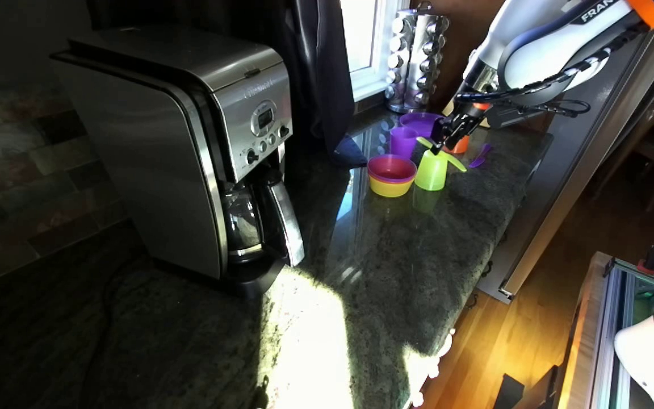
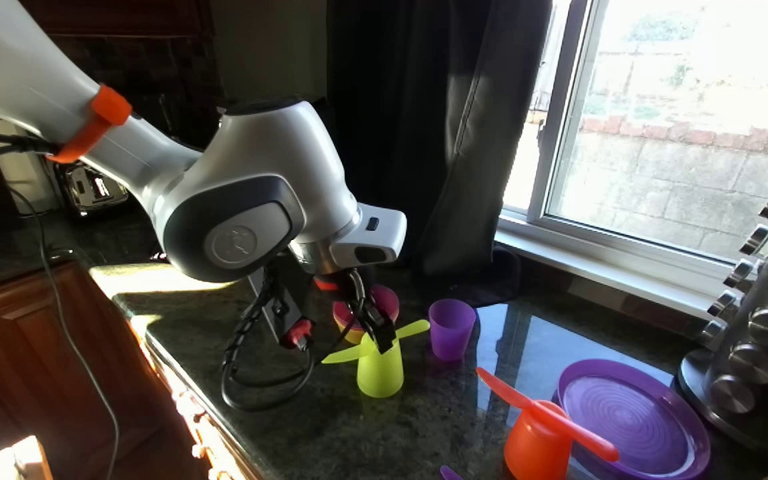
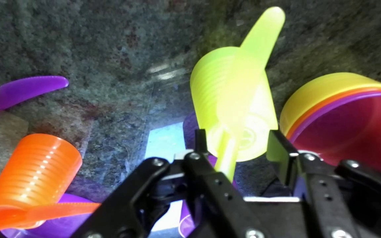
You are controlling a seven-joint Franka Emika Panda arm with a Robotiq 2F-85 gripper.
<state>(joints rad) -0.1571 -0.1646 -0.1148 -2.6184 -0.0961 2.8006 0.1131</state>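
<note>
Green knife (image 3: 242,86) across an upturned green cup (image 2: 381,377), with the gripper (image 3: 239,140) right at it.
The gripper's fingers stand apart, one on each side of the knife's narrow end in the wrist view, with space around it; whether either finger touches the cup is hard to tell. The knife rests on the cup's base, both ends jutting past its sides, and the cup stands on the dark stone counter (image 1: 384,255). Just beside it is a stack of bowls (image 1: 390,188), yellow outermost, and near these an upright purple cup (image 2: 451,330). Farther along, an upturned orange cup (image 2: 536,445) bears an orange knife (image 2: 549,415), near a purple plate (image 2: 631,420). A purple knife (image 3: 30,89) lies near the orange cup.
</note>
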